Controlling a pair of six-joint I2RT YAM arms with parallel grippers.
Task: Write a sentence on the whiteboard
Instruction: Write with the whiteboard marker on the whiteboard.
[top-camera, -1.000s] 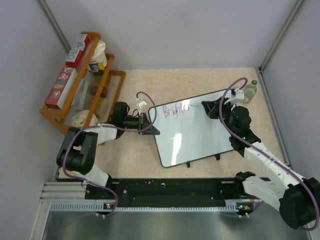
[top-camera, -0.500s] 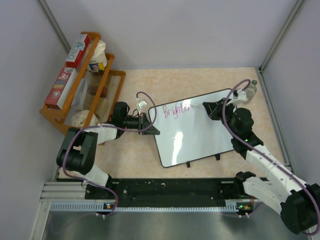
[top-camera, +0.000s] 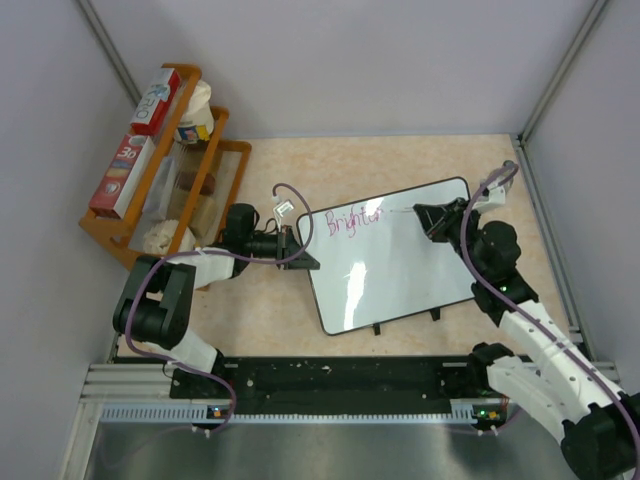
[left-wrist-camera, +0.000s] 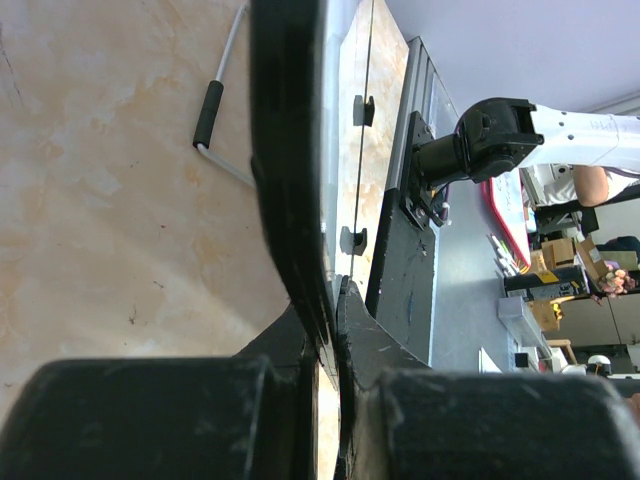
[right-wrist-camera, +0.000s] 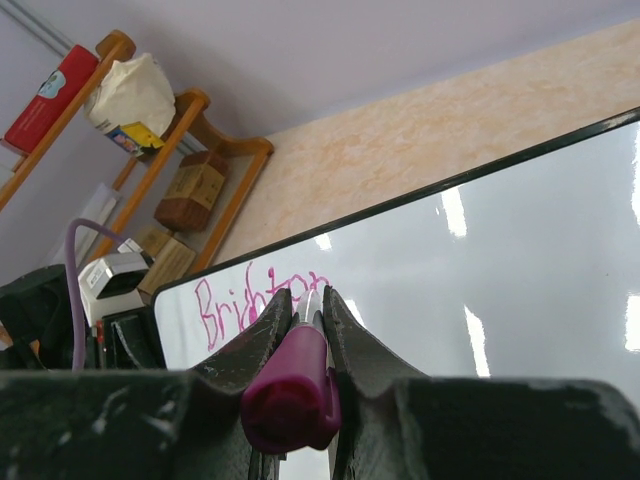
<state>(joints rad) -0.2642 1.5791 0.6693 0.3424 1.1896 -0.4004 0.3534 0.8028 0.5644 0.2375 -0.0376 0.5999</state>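
Whiteboard (top-camera: 390, 275) lies right of centre on the table (top-camera: 270, 300), pink writing (top-camera: 353, 219) reading "Brighter" near its far left corner. Left gripper (top-camera: 304, 248) is pinched tight on its left edge. Right gripper (top-camera: 418, 214) is clamped on a magenta marker (right-wrist-camera: 293, 385) by the word's end.

Soft, even light is filling the scene. Glare streaks are shining on the whiteboard (right-wrist-camera: 520, 280) right of the marker (right-wrist-camera: 292, 385), whose near end is blurring, perhaps too close for focus.

Pink handwritten sentence (top-camera: 352, 218) on the whiteboard (top-camera: 400, 270) before me reads "Brighter". Labels on the red boxes (top-camera: 120, 175) are too small to read.
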